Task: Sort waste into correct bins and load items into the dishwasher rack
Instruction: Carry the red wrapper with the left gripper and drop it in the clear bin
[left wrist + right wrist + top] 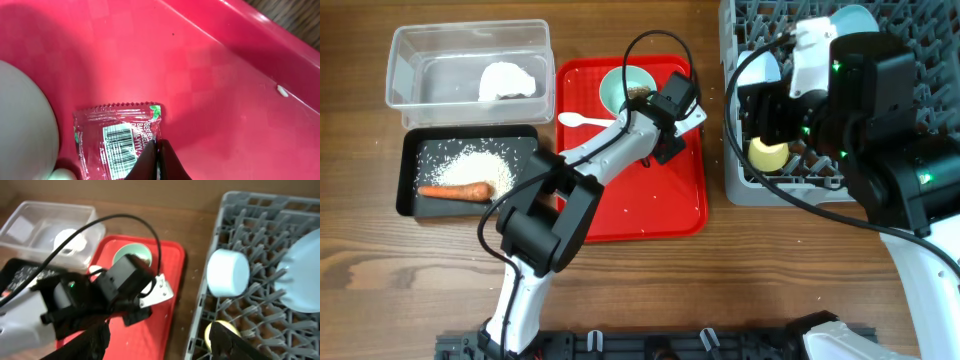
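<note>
The red patterned wrapper [117, 142] lies flat on the red tray [210, 75]. My left gripper [159, 152] is shut, pinching the wrapper's right edge; in the overhead view it [665, 148] covers the wrapper. The mint-green bowl [625, 88] on the tray holds a small brown lump [638, 92]. The carrot [455, 191] and rice [475, 165] lie in the black tray [410, 150]. The napkin [508, 82] is in the clear tub [420, 45]. My right gripper [160, 345] is open and empty at the grey rack's [235, 210] left edge, by the yellow cup [219, 330].
A white plastic spoon [582, 119] lies on the red tray left of my left gripper. The rack holds a pale-blue bowl [227, 272] and a pale-blue plate [302, 275]. Loose rice grains dot the tray rim [282, 91]. The left arm's cable arcs over the tray.
</note>
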Robot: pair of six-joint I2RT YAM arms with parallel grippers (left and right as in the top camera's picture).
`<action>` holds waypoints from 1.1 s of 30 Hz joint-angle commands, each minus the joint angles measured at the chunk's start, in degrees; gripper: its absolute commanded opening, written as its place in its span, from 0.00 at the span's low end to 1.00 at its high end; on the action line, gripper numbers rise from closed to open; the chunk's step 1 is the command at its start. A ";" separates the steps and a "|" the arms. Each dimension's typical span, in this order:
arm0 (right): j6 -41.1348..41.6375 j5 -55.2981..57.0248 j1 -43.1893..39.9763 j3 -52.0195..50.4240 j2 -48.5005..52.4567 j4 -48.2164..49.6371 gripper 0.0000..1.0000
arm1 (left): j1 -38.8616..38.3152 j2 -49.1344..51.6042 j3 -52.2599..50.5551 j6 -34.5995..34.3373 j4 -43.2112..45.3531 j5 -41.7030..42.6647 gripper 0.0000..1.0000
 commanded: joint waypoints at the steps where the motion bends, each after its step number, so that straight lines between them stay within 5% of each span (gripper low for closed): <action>1: -1.53 -4.52 0.17 0.28 0.00 -0.61 0.67 | -0.31 -0.57 -1.81 -4.37 -1.75 0.33 0.04; 13: -2.95 -4.61 0.17 0.28 -3.48 0.87 0.68 | 3.26 -18.47 -1.77 -23.45 -12.83 3.30 0.04; 22: -2.95 -6.45 0.20 0.28 -2.78 0.96 0.68 | 13.64 -27.96 -1.77 -24.94 -13.70 2.69 0.04; 25: -2.97 -6.40 0.20 0.28 -1.92 1.05 0.68 | 16.28 -27.96 -1.77 -24.72 -12.57 10.84 0.04; 28: -2.95 -6.38 0.17 0.28 -1.70 1.55 0.68 | 13.81 -26.29 -1.79 -16.92 -12.15 21.92 0.33; 30: -3.02 -5.88 0.17 0.28 -1.70 1.53 0.68 | 8.85 -23.04 -1.84 -9.57 -12.22 22.03 0.61; 33: -4.04 -5.70 0.17 0.28 -1.70 0.17 0.68 | 2.38 -14.45 -1.84 -3.52 -12.24 16.31 0.75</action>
